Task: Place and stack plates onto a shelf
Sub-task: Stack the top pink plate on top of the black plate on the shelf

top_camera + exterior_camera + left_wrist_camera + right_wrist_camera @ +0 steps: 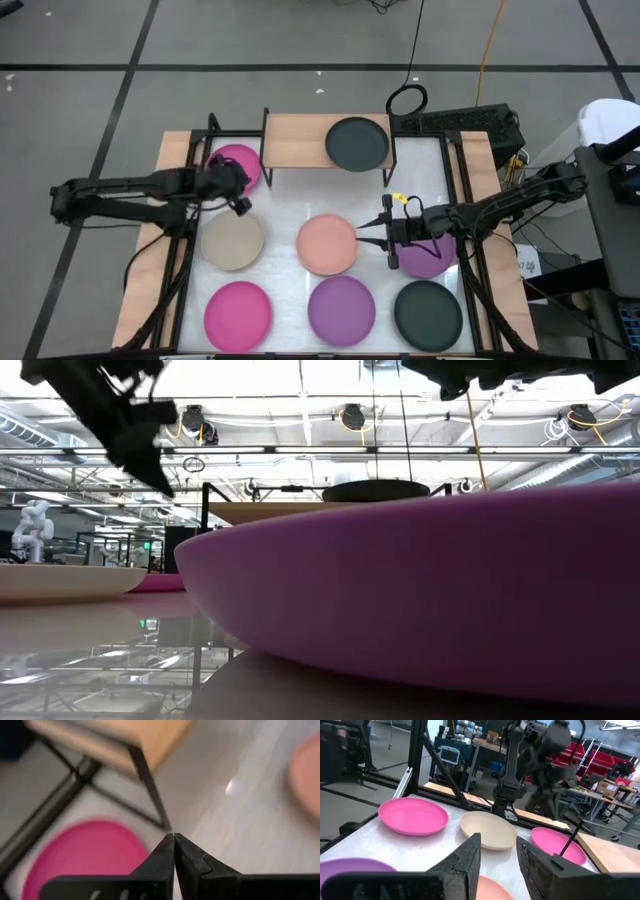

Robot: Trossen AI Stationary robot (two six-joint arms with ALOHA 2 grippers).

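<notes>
Left gripper (174, 842), fingers pressed together, hovers beside the shelf (300, 140) leg, magenta plate (85, 852) just below; right gripper (497, 852) spread above peach plate (328, 244)

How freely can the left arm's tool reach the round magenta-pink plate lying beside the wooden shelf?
Probably freely: the left tool, fingers shut, hovers at the round magenta-pink plate's edge, nothing lies on it, though the wooden-topped shelf's black leg stands close by.

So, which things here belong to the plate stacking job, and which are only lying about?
For the job:
low wooden shelf with black legs
dark grey round plate on it
magenta plates
purple plates
beige plate
peach plate
second dark plate
left gripper, right gripper

Only lying about:
black cable loop
yellow cable
</notes>
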